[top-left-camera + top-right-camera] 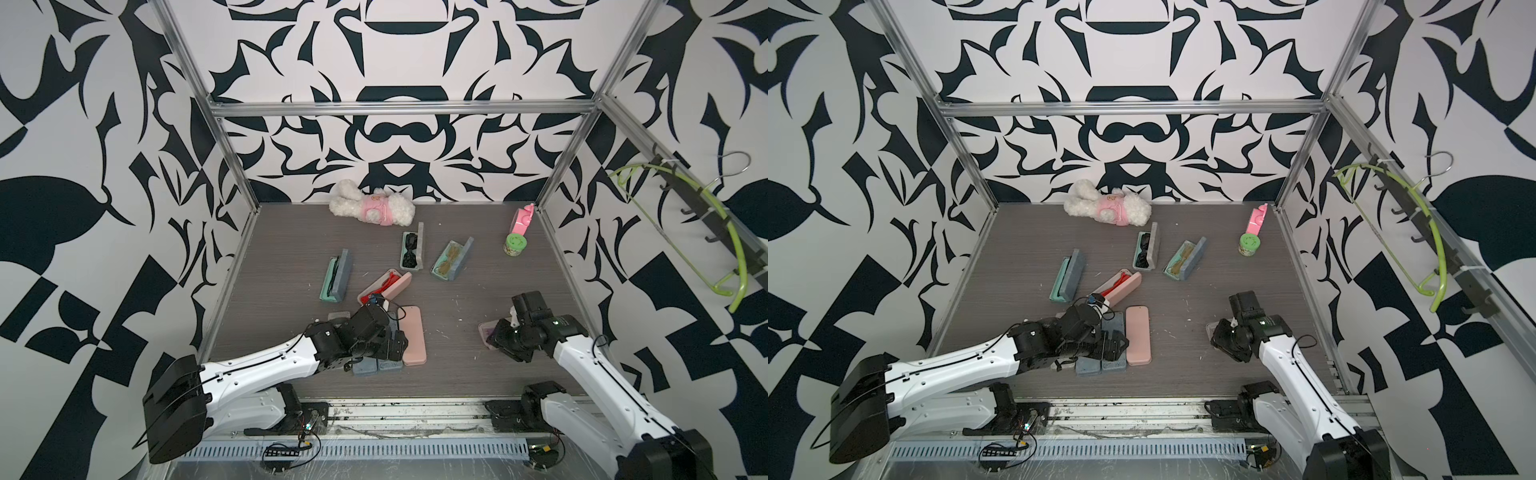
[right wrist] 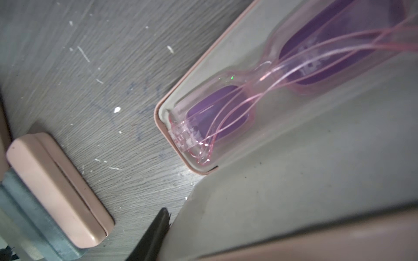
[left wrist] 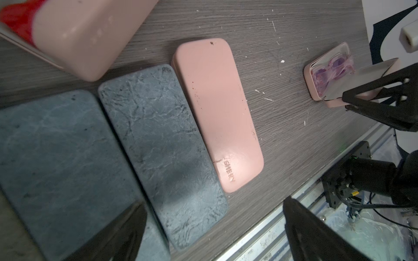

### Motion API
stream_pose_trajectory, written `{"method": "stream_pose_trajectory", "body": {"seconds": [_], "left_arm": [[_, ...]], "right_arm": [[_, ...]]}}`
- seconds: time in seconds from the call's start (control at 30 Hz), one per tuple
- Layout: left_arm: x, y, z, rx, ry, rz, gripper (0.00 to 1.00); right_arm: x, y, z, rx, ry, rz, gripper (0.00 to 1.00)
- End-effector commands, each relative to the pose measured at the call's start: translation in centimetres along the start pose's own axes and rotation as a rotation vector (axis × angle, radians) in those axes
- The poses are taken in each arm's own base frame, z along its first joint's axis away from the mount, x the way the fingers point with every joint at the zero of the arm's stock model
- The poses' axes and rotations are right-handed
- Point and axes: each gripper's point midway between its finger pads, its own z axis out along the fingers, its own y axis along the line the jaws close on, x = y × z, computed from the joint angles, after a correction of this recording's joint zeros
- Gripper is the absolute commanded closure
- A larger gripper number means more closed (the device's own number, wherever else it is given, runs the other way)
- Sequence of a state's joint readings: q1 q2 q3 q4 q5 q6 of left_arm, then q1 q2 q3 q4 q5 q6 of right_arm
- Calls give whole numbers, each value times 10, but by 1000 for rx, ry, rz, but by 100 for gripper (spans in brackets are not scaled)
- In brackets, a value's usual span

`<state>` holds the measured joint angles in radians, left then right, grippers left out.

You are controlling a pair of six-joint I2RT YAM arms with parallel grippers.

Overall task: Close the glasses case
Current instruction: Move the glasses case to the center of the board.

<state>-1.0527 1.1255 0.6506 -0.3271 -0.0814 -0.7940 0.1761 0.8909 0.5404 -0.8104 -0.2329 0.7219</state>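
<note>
- Task thing: open pink case (image 1: pixel 487 330), near right on the surface (image 1: pixel 291 232), under the right arm. Its lid (image 2: pixel 282 180) stands part-raised over the base.
- Inside: 1 pair of clear pink glasses (image 2: pixel 217 113) with purple lenses, folded, lying in the base.
- right hand (image 3: pixel 371 99) is at the lid's edge with 1 fingertip (image 2: pixel 160 223) against it. Pinching or only pushing: cannot tell.
- left hand (image 1: pixel 392 343) is released, jaws wide, over 2 closed grey cases (image 3: pixel 162 146) beside a closed pink case (image 3: pixel 217 113), near centre and well apart from the task case.
- Risk: nothing braces the base, so a push on the lid could slide the whole case away from the near edge.
- Risk: contact looks to be on the lid's rim only, so the fingertip may slip off and the lid flop back open.
- Risk: the temple tips sit close to the rim at 1 end, so the lid could catch them and not seat.
- Other containers, farther back:
  - red-glasses case (image 1: pixel 384 286), open
  - black-sunglasses case (image 1: pixel 411 249), open
  - amber-glasses case (image 1: pixel 451 262), open
  - teal case (image 1: pixel 336 278), open, contents unclear
  - green-lidded jar (image 1: pixel 514 245), contents unclear
</note>
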Motion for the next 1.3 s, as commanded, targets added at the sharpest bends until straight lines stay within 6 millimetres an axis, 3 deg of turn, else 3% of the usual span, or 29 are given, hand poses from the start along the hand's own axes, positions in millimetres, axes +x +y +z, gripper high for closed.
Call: {"method": "stream_pose_trajectory", "body": {"seconds": [0.0, 0.1, 0.3, 0.47, 0.93, 1.27], "left_arm": [[-2, -3, -1, 1, 11, 8, 1], [0, -1, 0, -3, 16, 8, 1], [1, 0, -1, -3, 15, 6, 0], [1, 0, 0, 1, 14, 5, 0], [6, 5, 0, 1, 14, 0, 1], [6, 5, -2, 3, 11, 1, 1]], "right_arm": [[-3, 18, -11, -63, -2, -50, 57], [-3, 19, -15, -67, -12, -50, 53], [-13, 25, -38, -85, -96, -46, 26], [-20, 21, -40, -47, -109, -18, 21], [-46, -5, -35, -88, -101, 162, 18], [-50, -16, -16, -53, -61, 207, 21]]}}
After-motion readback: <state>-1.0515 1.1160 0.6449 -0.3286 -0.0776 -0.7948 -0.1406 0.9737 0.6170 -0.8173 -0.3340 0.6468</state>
